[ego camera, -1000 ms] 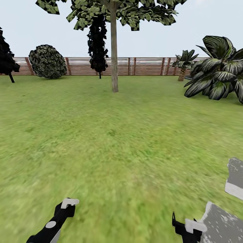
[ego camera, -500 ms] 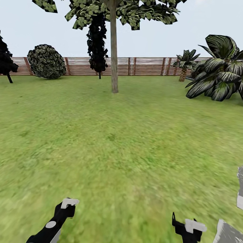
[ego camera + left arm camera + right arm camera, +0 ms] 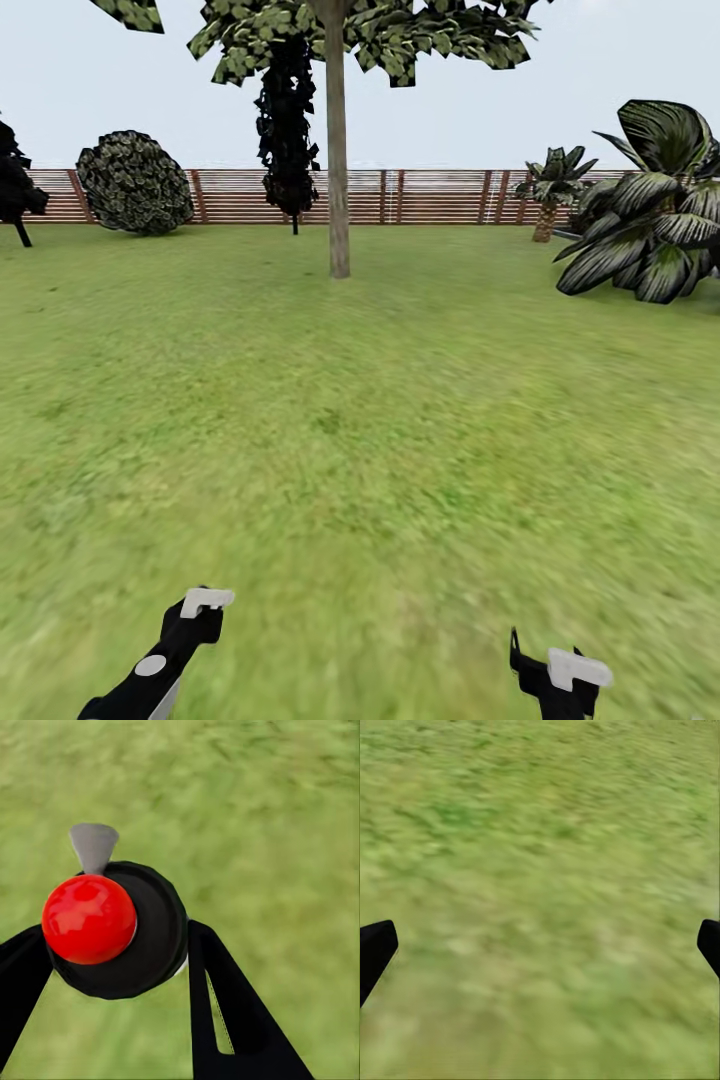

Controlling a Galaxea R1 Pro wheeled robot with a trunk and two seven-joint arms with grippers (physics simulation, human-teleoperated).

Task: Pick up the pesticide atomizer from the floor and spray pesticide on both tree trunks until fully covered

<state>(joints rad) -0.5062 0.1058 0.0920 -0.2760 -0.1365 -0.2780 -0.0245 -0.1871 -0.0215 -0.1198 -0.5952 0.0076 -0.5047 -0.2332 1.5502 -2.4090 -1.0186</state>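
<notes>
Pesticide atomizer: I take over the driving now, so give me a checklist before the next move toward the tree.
1. Black round atomizer with red ball top sits between the left hand fingers: ok.
2. Right hand open, free: ok.
3. Thick grey-brown tree trunk straight ahead: ok.
4. Green grass lawn up to it without obstacles: ok.
5. White pesticide specks on trunk: cannot tell, too far.

Lawn [image 3: 360, 440] open from near to far, w/ nothing standing across the middle. Tree trunk [image 3: 338, 160] stands far, centre, w/ free grass both sides. Fence [image 3: 440, 196] closes the far edge. Round bush [image 3: 135, 183] far left; big leafy plant [image 3: 650, 220] blocks far right, small palm [image 3: 550, 190] beside it by the fence.
</notes>
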